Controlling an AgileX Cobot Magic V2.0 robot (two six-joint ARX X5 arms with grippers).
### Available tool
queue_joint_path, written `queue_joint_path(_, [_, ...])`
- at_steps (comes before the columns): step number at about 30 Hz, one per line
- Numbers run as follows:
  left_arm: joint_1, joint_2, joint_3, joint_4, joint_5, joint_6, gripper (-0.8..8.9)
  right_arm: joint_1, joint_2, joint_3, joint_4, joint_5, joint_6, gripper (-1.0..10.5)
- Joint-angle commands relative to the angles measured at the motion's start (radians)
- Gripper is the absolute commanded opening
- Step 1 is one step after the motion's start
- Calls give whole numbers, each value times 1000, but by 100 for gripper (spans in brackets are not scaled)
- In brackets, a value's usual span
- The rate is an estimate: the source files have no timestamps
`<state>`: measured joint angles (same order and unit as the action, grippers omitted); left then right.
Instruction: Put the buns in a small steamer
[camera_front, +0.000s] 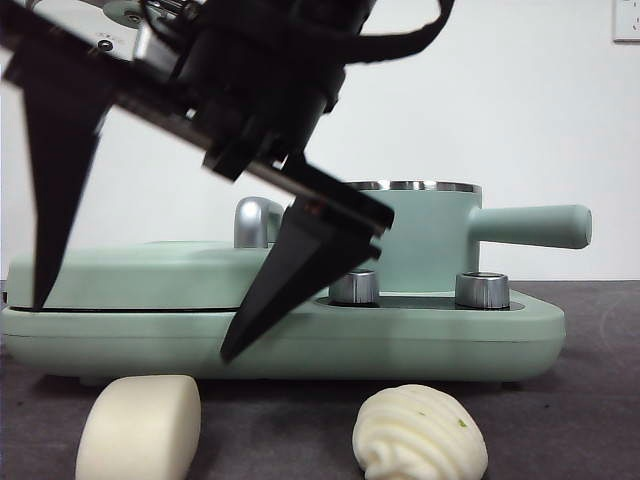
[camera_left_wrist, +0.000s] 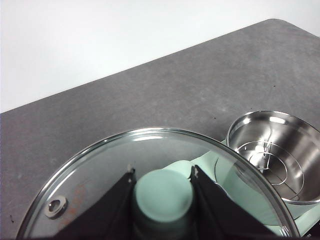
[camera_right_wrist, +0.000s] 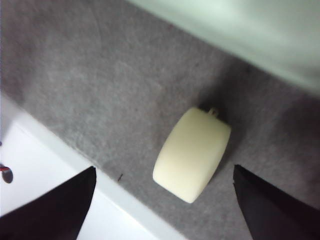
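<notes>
**Lid's off, fingers wide over the smooth bun — now drop in square**

Start at the left of the front view: your right gripper (camera_front: 135, 325) hangs over the near left of the tabletop (camera_front: 580, 400), its two black fingers (camera_front: 290, 275) spread wide, nothing between them. Right below sits the smooth bun (camera_front: 140, 432), lying on the grey surface just in front of the mint-green cooker base (camera_front: 480, 335). The right wrist view shows that bun (camera_right_wrist: 192, 155) lying between the two fingers and apart from both. Bring the gripper down so the pads meet its long flat sides, and squeeze gently, I'd say; it looks soft and could dent or squirt out.

Move right and there's the swirled bun (camera_front: 420, 437), also on the tabletop, well clear of the gripper. That one waits.

Farther right and behind, the small steamer (camera_front: 430, 240) stands on the base, handle pointing right. Your left gripper (camera_left_wrist: 164, 176) is pinching the green knob (camera_left_wrist: 164, 196) of the glass lid (camera_left_wrist: 90, 175), and its camera looks down into the open steel pot (camera_left_wrist: 280, 150), rack visible, no bun inside. Hold that lid well aside so the right arm has a free path in.
</notes>
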<state>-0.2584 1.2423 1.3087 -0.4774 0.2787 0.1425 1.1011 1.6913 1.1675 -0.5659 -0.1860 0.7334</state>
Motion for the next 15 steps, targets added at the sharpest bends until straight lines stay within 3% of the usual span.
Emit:
queue_joint_path(1, [-3, -8, 20, 29, 2, 23, 10, 31, 42, 18, 5, 6, 40, 420])
queue_joint_path(9, [-3, -8, 20, 29, 2, 26, 10, 48, 115, 18, 16, 11, 64, 384])
queue_joint_path(15, [-3, -8, 20, 29, 2, 26, 10, 49, 126, 18, 16, 11, 63, 245])
